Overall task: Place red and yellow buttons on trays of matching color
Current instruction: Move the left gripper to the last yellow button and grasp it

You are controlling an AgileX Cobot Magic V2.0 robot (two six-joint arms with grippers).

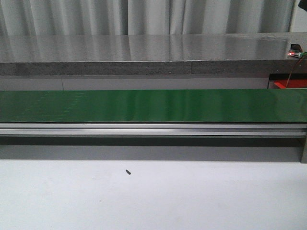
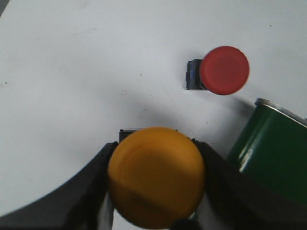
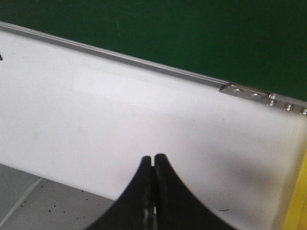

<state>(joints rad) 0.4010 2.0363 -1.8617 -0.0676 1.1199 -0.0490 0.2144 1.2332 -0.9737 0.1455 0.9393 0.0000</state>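
In the left wrist view a yellow button [image 2: 156, 176] with a big round cap sits between the black fingers of my left gripper [image 2: 156, 184], which is shut on it above the white table. A red button [image 2: 223, 70] with a dark base lies on the white table beyond it, apart from the gripper. My right gripper [image 3: 153, 160] is shut with nothing in it, its tips pressed together over the white table. A thin yellow strip [image 3: 298, 206] shows at the edge of the right wrist view; I cannot tell whether it is a tray. No tray or arm appears in the front view.
A green conveyor belt [image 1: 153, 105] with an aluminium rail [image 1: 153, 128] runs across the front view. The belt's green roller end [image 2: 273, 148] stands close to the left gripper. A small dark speck [image 1: 128, 172] lies on the white table. The table edge and grey floor [image 3: 43, 206] show under the right gripper.
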